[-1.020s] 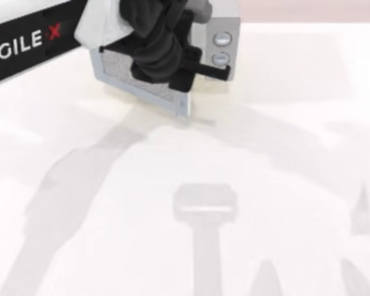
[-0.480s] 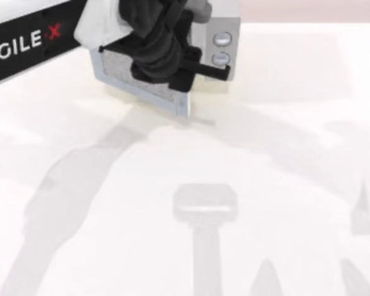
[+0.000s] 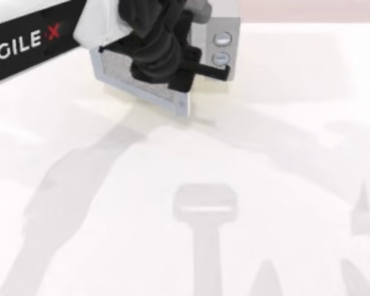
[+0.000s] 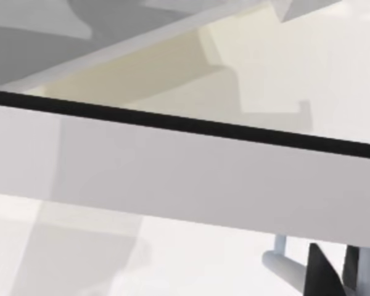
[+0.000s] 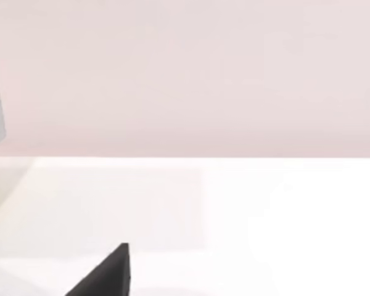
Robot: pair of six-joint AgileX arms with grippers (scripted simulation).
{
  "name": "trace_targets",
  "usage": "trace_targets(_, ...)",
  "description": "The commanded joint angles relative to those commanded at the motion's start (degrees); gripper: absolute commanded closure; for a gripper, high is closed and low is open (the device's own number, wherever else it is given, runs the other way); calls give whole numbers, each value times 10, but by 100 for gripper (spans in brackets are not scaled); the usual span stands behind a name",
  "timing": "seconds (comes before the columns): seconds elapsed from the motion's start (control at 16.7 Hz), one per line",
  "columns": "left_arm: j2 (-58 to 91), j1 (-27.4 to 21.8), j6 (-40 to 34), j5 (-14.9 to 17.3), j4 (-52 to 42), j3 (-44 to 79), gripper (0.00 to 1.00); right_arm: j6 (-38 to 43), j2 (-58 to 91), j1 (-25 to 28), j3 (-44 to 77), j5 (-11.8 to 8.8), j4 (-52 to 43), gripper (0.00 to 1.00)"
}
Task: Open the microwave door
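My left hand (image 3: 206, 73) is up at the far edge of the tabletop (image 3: 191, 185), left of centre, pressed in against the front of the microwave (image 3: 225, 28). The microwave door (image 3: 120, 68) stands partly swung out from the body, its free edge angled toward the near side, hinged on the left (the speckled mesh window shows beside my wrist). One dark finger (image 3: 214, 71) reaches across just below the 2 round knobs (image 3: 221, 40) on the side panel. I seem to be hooked on the door's edge, but whether my fingers are clamped or apart I cannot tell. My right hand (image 5: 105, 274) shows only a dark tip in its own wrist view.
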Motion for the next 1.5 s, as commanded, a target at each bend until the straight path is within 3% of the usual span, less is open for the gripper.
trace_targets(0.42,-43,20,67,34,19,-57,100,0,0,0,0,0,0,0)
trace_targets(1.5,-43,21,69,35,20,-58,100,0,0,0,0,0,0,0)
